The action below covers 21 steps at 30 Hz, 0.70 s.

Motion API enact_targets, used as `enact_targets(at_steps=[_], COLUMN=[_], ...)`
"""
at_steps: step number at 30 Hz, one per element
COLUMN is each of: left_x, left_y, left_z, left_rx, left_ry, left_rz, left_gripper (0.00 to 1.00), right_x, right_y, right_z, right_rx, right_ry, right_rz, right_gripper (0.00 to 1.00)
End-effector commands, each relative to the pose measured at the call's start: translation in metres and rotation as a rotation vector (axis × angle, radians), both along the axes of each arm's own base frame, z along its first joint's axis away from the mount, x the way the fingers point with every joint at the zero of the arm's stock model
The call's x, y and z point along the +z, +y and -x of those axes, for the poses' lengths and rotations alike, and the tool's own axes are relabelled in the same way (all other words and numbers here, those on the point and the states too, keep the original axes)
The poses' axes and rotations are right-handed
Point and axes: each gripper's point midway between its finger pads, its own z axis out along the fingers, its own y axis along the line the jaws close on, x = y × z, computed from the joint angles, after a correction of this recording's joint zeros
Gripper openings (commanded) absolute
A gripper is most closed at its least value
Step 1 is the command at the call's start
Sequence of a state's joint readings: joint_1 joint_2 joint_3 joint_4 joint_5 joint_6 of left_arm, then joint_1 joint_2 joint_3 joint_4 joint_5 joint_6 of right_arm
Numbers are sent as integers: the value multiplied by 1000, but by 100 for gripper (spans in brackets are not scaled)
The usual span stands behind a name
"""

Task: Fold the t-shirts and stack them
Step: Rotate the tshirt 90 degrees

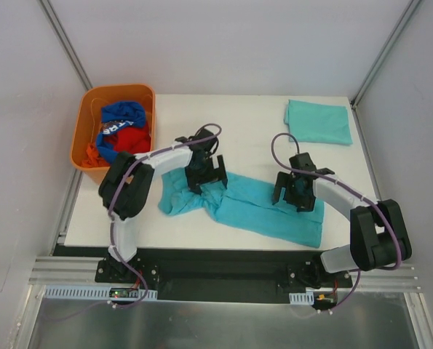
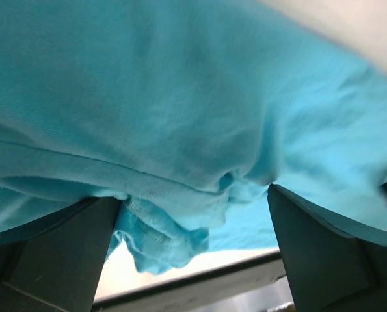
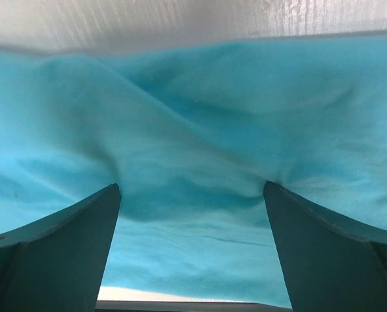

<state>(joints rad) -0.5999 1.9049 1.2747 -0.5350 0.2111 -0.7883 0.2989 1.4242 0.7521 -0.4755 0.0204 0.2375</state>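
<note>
A teal t-shirt [image 1: 256, 207] lies crumpled across the middle of the white table [image 1: 238, 116]. A second teal t-shirt [image 1: 319, 121] lies folded at the far right corner. My left gripper [image 1: 207, 174] is open, its fingers pressed down on the left bunched part of the crumpled shirt [image 2: 180, 117]. My right gripper [image 1: 295, 190] is open, its fingers pressed down on the shirt's right part [image 3: 200, 130]. In both wrist views the cloth fills the space between the spread fingers.
An orange bin [image 1: 92, 120] at the far left holds a royal-blue garment [image 1: 121, 116] with white lettering and red cloth [image 1: 132, 139]. The table's front edge and a metal rail [image 1: 223, 280] run below the shirt.
</note>
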Motion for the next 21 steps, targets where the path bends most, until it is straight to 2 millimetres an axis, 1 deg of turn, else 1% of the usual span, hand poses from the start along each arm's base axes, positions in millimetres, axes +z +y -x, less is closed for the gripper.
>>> enact_targets(at_steps=[1,2,4,5,6,7,8,9,10,11,12,13,14,15,16,17,18,19,20,21], left_x=[-25,-27,-26,-25,-25,-24,-18,-16,-13,-9,-9,3,-10,-12,-12,-18,-18,-18,-16,-13], left_y=[-3,-11,-24,-36,-38,-43,-58,-62,-69,-79,-81,-86,-86,-83,-83,-81,-82,-78,-76,-78], left_z=[-77,-97,-112,-132,-136,-145,-164,-170,-177,-195,-202,-215,-217,-223,-228,-229,-230,-235,-240,-241], left_rx=[-32,-28,-63,-70,-84,-113,-128,-139,-156,-151,-140,-126,-118,-103,-81,-73,-75,-59,-51,-52], left_ry=[-122,-124,-120,-146,-139,-156,-184,-185,-198,-237,-246,-281,-265,-262,-263,-250,-245,-253,-265,-266], left_rz=[-57,-36,10,30,25,31,68,81,100,127,141,169,171,179,196,202,225,224,225,245], left_gripper=[99,99,99,99,99,99,99,99,99,99,99,99,99,99,99,99,99,99,99,99], right_x=[3,3,4,3,4,4,0,1,0,-2,-2,-2,-2,-1,0,2,5,7,9,13], right_y=[9,9,12,13,18,21,23,33,38,43,58,68,82,93,104,114,123,130,138,149], right_z=[21,24,33,38,42,47,55,62,68,75,85,88,98,104,103,109,110,110,116,115], right_rx=[-13,-15,-5,-3,9,17,24,55,75,97,158,183,244,258,279,318,340,360,404,430], right_ry=[77,86,105,116,125,135,155,167,180,197,215,219,226,250,235,238,237,231,232,224], right_rz=[-68,-74,-99,-108,-135,-152,-160,-183,-189,-191,-209,-228,-244,-281,-308,-321,-338,-344,-344,-353], right_gripper=[97,97,97,97,97,97,97,97,97,97,97,97,97,97,97,97,97,97,97,97])
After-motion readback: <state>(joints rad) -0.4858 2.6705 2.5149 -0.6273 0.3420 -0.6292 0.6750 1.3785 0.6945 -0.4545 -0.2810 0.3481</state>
